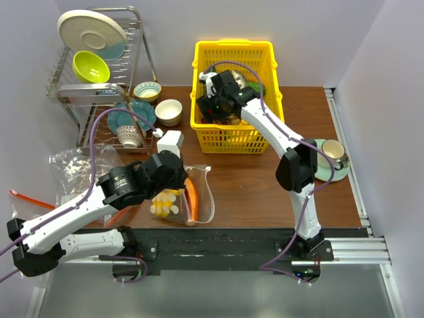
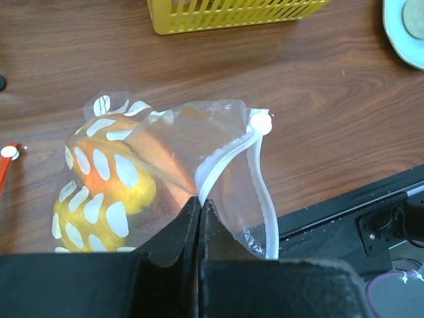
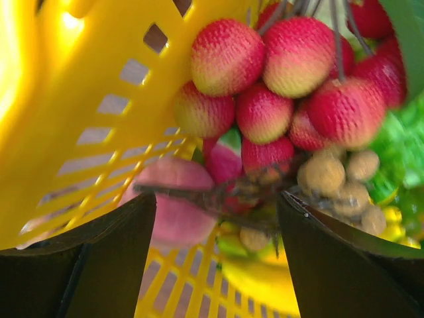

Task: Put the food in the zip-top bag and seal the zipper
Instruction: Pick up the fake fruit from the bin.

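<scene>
One brown berry cluster just ahead of right hand

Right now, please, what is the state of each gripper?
The left gripper is closed on the zip-top bag.
The right gripper is open, holding nothing, inside the yellow basket.

Top view: bright, even overhead light – only soft, short shadows beside the right arm on the table; focus sharp throughout.

Left wrist view: sharp at mid-range; zip-top bag film shows mild sheen; left gripper underexposed, w/o surface detail.

Right wrist view: strong blur – basket wall overexposed top left, red fruit soft-edged, brown berry cluster out of focus.
</scene>
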Motion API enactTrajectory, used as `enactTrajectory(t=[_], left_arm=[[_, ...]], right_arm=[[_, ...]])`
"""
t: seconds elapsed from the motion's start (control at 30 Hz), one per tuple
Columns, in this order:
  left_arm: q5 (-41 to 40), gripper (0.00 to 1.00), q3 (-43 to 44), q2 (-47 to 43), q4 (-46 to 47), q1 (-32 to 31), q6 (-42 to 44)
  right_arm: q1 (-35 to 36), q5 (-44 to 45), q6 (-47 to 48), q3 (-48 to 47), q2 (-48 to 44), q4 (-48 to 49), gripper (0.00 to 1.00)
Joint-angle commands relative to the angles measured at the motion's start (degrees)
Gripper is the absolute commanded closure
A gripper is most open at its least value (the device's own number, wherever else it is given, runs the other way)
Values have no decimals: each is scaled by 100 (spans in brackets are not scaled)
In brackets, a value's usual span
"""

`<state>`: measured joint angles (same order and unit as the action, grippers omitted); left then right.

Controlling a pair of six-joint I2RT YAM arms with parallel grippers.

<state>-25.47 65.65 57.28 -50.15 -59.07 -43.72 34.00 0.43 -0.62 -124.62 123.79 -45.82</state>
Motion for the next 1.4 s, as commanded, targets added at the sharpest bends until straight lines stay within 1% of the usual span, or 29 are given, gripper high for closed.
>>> enactTrajectory(t=[0.0, 0.13, 0.17, 0.23, 0.27, 0.3, 0.33, 0.4, 0.5, 0.67, 0.87, 0.9, 0.93, 0.97, 1.03, 1.07, 1.1, 1.13, 1.17, 1.2, 1.23, 1.27, 1.33, 1.37], left_arm=[[25, 100, 18, -15, 348, -26, 5], [-1, 100, 88, 29, 322, -26, -40], [-19, 100, 115, 47, 296, -26, -57], [-36, 100, 150, 56, 295, -26, -75], [-54, 100, 150, 56, 304, -26, -83], [-63, 100, 141, 47, 313, -26, -75], [-63, 100, 133, 47, 330, -26, -83], [-89, 100, 115, 64, 392, -17, -31], [-89, 100, 150, 143, 436, -26, 39], [16, 100, 168, 258, 576, -26, 118], [104, 100, 124, 319, 717, -17, 136], [113, 100, 115, 319, 743, -17, 119], [130, 100, 106, 319, 761, -26, 110], [157, 100, 97, 319, 805, -17, 110], [183, 100, 115, 363, 831, -17, 92], [235, 100, 141, 381, 866, -17, 92], [262, 100, 167, 407, 875, -17, 84], [280, 100, 194, 468, 875, -17, 92], [315, 100, 264, 503, 875, -17, 92], [332, 100, 299, 547, 867, -17, 92], [367, 100, 343, 626, 867, -17, 92], [385, 100, 430, 662, 849, -17, 92], [429, 100, 510, 802, 814, -8, 101], [447, 100, 606, 837, 805, -17, 101]], right_arm=[[2, 53, 607, -440, 171, 556, 23], [1, 607, 712, -870, 619, 706, 24], [2, 686, 765, -941, 664, 698, 29], [1, 862, 835, -1073, 708, 610, 57], [2, 871, 853, -1056, 613, 592, 74], [-7, 854, 836, -847, 507, 618, 92], [1, 819, 818, -680, 376, 775, 96], [-7, 810, 739, -102, -125, 978, 100], [-7, 976, 643, 349, -783, 1207, 100], [-7, 1205, 441, 517, -1523, 1076, 100], [-7, 723, 107, 754, -2551, 1005, 100], [1, 435, 106, 911, -2709, 1014, 100], [-7, 267, -207, 1017, -3015, 1075, 100], [1, 56, -323, 1140, -3201, 1128, 100], [1, -515, -700, 1632, -3526, 1338, 100], [-7, -726, -842, 2051, -3911, 1435, 100], [-7, -911, -1000, 2282, -4106, 1540, 100], [-7, -1278, -1341, 2545, -4326, 1828, 100], [-7, -1473, -1509, 3078, -4702, 1988, 100], [1, -1728, -1685, 3362, -4932, 2346, 100], [2, -2078, -2052, 3643, -5117, 2541, 100], [2, -2290, -2230, 4177, -5484, 2717, 100], [1, -2755, -2694, 4655, -5794, 3183, 100], [-7, -2872, -2854, 5083, -5961, 3315, 100]])
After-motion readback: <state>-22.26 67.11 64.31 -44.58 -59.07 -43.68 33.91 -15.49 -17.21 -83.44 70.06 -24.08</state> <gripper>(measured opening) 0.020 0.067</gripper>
